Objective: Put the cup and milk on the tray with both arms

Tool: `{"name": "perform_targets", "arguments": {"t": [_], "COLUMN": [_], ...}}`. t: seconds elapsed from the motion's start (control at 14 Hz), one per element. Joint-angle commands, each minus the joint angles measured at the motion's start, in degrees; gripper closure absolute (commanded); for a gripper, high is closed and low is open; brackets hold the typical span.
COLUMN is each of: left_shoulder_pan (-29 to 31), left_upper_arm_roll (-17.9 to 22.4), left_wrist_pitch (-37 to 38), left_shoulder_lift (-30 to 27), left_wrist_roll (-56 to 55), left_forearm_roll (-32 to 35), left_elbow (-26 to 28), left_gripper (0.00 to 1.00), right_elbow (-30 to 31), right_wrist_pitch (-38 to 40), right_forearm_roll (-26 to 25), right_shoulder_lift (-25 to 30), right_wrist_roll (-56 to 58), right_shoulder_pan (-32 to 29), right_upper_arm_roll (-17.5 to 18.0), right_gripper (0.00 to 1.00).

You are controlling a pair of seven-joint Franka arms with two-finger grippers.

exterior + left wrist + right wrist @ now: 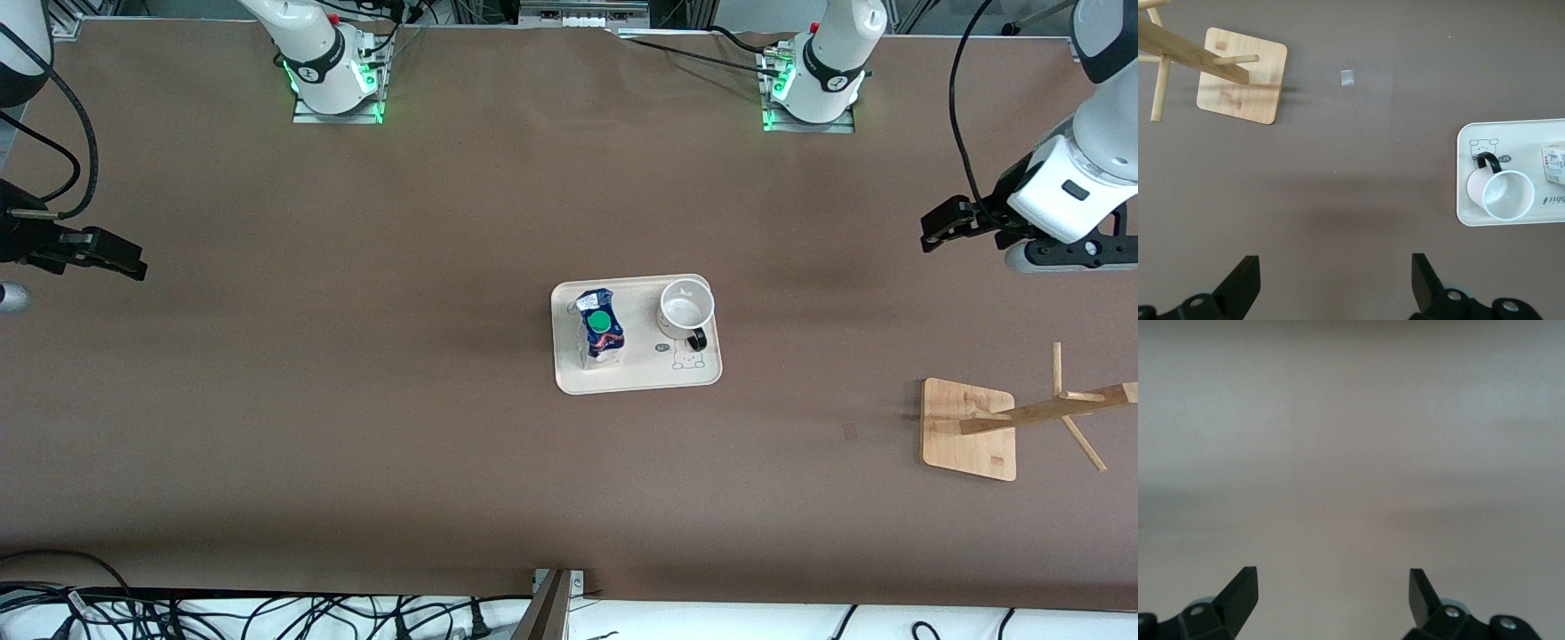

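The cream tray (636, 378) lies mid-table. On it stand the blue and white milk carton (598, 324) with its green cap, at the end toward the right arm, and the white cup (685, 305) with its black handle, at the end toward the left arm. The left wrist view shows the tray (1465, 173), the cup (1501, 195) and a corner of the carton (1554, 163). My left gripper (935, 228) is open and empty, up over the table's left-arm end (1335, 280). My right gripper (133, 262) is open and empty over bare table at the right-arm end (1333, 593).
A wooden mug stand with a square base (967, 428) and slanted pegs stands toward the left arm's end, nearer the front camera than the left gripper; it shows in the left wrist view (1241, 75). A small grey tape mark (1347, 77) lies on the brown tabletop.
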State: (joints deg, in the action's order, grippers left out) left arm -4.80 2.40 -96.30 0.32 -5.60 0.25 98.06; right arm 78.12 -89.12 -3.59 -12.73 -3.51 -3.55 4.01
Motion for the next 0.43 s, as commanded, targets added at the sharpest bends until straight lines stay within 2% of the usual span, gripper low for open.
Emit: {"name": "perform_targets", "arguments": {"t": [0.0,0.36], "left_shoulder_pan": [-0.39,-0.3], "left_upper_arm_roll": [-0.03,-0.03], "left_wrist_pitch": [1.2,1.29], "left_shoulder_lift": [-0.4,-0.49], "left_wrist_roll": [1.2,1.2], "left_forearm_roll": [1.51,1.42], "left_elbow": [0.02,-0.15], "left_gripper": [0.0,0.0], "right_elbow": [-0.15,-1.04], "right_wrist_pitch": [-1.06,1.58], "right_forearm_roll": [-0.1,0.16], "right_shoulder_lift": [0.86,1.12], "right_wrist_roll": [1.13,2.01], "right_shoulder_pan": [-0.5,-0.76], "right_upper_arm_roll": [1.09,0.74], "right_gripper": [0.0,0.0]}}
